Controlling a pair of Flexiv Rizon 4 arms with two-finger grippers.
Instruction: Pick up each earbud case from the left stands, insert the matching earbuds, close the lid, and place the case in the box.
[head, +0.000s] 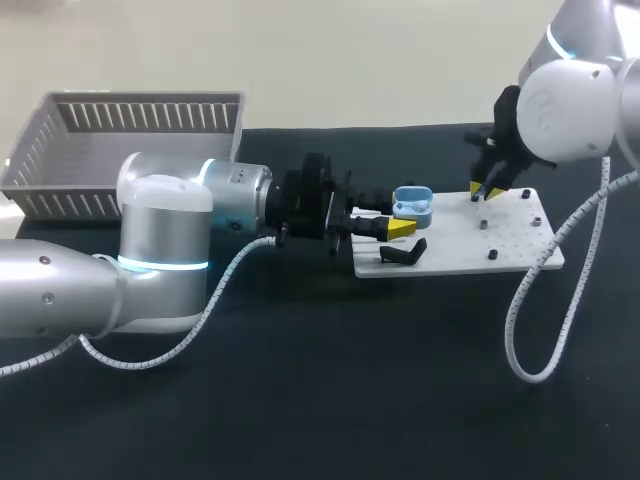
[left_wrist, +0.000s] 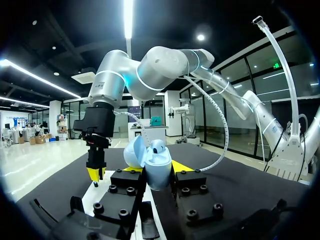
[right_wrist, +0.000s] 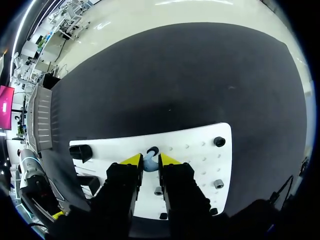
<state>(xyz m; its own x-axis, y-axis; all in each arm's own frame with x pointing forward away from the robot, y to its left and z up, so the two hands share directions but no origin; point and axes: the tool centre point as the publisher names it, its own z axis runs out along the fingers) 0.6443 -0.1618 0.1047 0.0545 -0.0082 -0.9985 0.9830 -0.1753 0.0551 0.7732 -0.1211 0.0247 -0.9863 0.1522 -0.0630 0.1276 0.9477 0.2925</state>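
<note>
Left gripper (head: 398, 220): reaches in level from the left; fingers clamped on the case (head: 414, 208) from both sides, yellow tips flanking its body.
Case: pale blue; held upright over the board's (head: 470, 250) left end, above a black stand (head: 403, 252); off its stand, so we judge the pick-up done.
Lid (left_wrist: 134, 152): swung open and tipped back; the well faces up toward the other arm; we read this pose as offering the opening for loading from above.
In the well: a rounded pale piece shows at the top in the left wrist view; possibly an earbud already seated; we cannot tell.
Right gripper (head: 487, 190): points straight down over the board's far edge; fingers nearly together, clamped on a small pale blue earbud (right_wrist: 149, 164).
Earbud: between the tips, right at a dark socket in the board; whether it sits in the socket or has cleared it, we cannot tell.
Box (head: 150, 115): grey, slatted, far left, well apart from the board; the case is not yet in it.
Step, as we judge: fetching an earbud for insertion; closing the lid and boxing remain.
Next move calls for: carrying the earbud across to the well and matching its tilt to the held case.
Risk: a small smooth part in a fingertip pinch may twist or slip.
</note>
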